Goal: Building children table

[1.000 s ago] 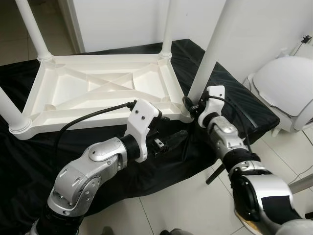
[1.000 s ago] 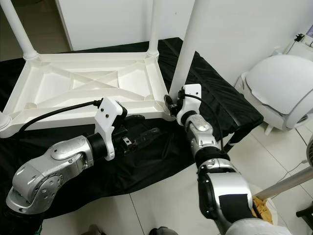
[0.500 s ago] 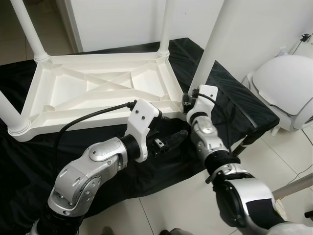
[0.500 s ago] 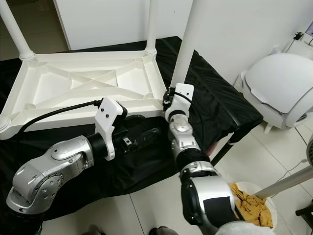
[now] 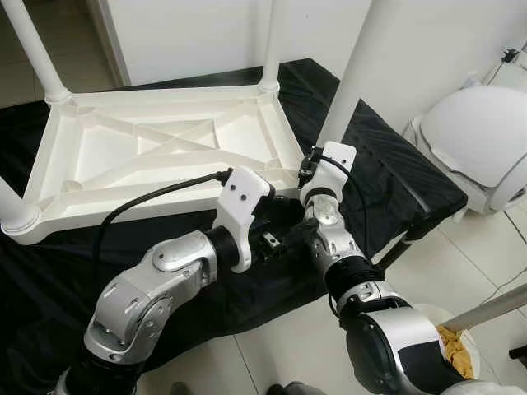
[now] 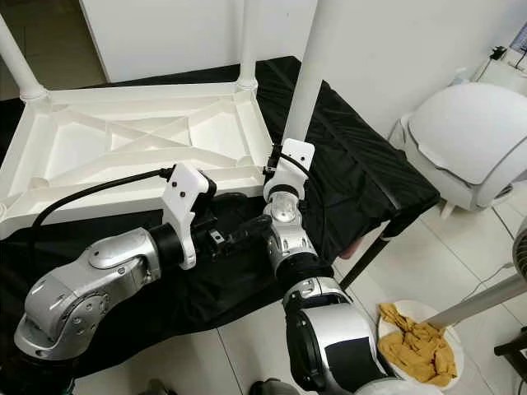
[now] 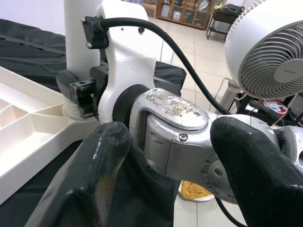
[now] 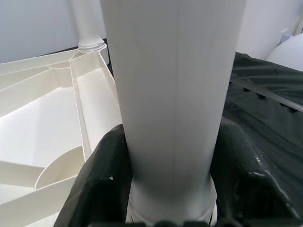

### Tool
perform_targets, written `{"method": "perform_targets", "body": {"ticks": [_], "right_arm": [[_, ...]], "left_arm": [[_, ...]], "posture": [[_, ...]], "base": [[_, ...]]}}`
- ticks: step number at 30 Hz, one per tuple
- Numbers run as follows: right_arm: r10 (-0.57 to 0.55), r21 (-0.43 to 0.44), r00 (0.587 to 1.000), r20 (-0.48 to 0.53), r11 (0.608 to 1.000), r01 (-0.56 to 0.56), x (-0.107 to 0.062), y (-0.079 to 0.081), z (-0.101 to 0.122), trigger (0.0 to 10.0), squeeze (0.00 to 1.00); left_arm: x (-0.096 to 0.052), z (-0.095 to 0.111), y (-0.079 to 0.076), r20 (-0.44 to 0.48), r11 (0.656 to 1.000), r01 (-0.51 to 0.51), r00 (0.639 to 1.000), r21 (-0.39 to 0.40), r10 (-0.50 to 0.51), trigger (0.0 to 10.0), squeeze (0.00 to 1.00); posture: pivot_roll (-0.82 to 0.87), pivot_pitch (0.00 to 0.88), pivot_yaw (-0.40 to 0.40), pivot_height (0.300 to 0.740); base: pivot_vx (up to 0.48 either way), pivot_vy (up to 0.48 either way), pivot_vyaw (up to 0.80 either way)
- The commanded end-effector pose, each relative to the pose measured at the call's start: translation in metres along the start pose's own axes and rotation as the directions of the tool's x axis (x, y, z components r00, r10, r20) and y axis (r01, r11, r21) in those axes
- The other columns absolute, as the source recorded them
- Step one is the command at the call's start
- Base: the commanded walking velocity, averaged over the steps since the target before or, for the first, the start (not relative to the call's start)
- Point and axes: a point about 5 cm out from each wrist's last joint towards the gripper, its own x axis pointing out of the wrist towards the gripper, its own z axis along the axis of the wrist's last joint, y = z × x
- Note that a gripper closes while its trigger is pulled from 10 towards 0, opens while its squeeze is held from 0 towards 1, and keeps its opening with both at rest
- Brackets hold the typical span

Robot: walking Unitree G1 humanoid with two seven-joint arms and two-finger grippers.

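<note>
While the white children's table [image 5: 156,148] lies upside down on a black cloth [image 5: 387,164] with its legs pointing up, the left gripper [image 5: 284,240] hovers just in front of the table's near edge, its two black fingers [image 7: 90,175] spread apart and empty on either side of the right arm's silver wrist [image 7: 180,137]. To the right, the right gripper [image 8: 170,161] is clamped around the base of the near-right table leg [image 5: 350,78], where the leg meets the corner socket, one finger [image 8: 106,170] pressed to each side. Farther right stand a white domed appliance [image 5: 482,148] and, on the tiled floor, a bowl of yellow cloth [image 6: 416,346].
</note>
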Motion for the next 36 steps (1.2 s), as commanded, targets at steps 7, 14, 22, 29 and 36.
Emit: {"method": "perform_targets", "body": {"ticks": [7, 14, 22, 29, 36], "right_arm": [[0.000, -0.026, 1.000, -0.026, 1.000, 0.000, 0.004, -0.019, -0.008, 10.0, 1.00], [0.130, -0.021, 0.992, 0.009, 0.991, -0.129, 0.007, -0.020, -0.001, 10.0, 1.00], [0.363, -0.028, 0.930, -0.051, 0.931, -0.365, 0.011, -0.025, -0.004, 10.0, 0.00], [0.483, -0.037, 0.873, -0.070, 0.873, -0.487, 0.015, -0.039, -0.002, 10.0, 0.00], [0.584, -0.100, 0.808, -0.077, 0.802, -0.589, 0.020, -0.058, 0.005, 10.0, 0.00]], "left_arm": [[0.002, -0.002, -0.002, -0.008, 1.000, 0.021, 1.000, 0.005, -0.021, 10.0, 0.00], [0.002, -0.002, -0.001, -0.007, 1.000, 0.015, 1.000, 0.006, -0.015, 10.0, 0.00], [0.004, -0.002, -0.001, -0.006, 1.000, 0.011, 1.000, 0.004, -0.011, 10.0, 0.00], [0.005, -0.002, 0.000, -0.006, 1.000, 0.008, 1.000, 0.007, -0.008, 10.0, 0.00], [0.004, -0.002, 0.000, -0.008, 1.000, 0.013, 1.000, 0.008, -0.013, 10.0, 0.00]], "posture": [[-0.03, 0.080, -0.053, 0.740], [-0.03, 0.074, -0.056, 0.740], [-0.03, 0.063, -0.061, 0.740], [-0.02, 0.058, -0.060, 0.740], [-0.03, 0.051, -0.053, 0.740]], "base": [[0.000, 0.000, 0.00], [0.000, 0.000, 0.00], [0.000, 0.000, 0.00], [0.000, 0.000, 0.00], [0.000, 0.000, 0.00]]}}
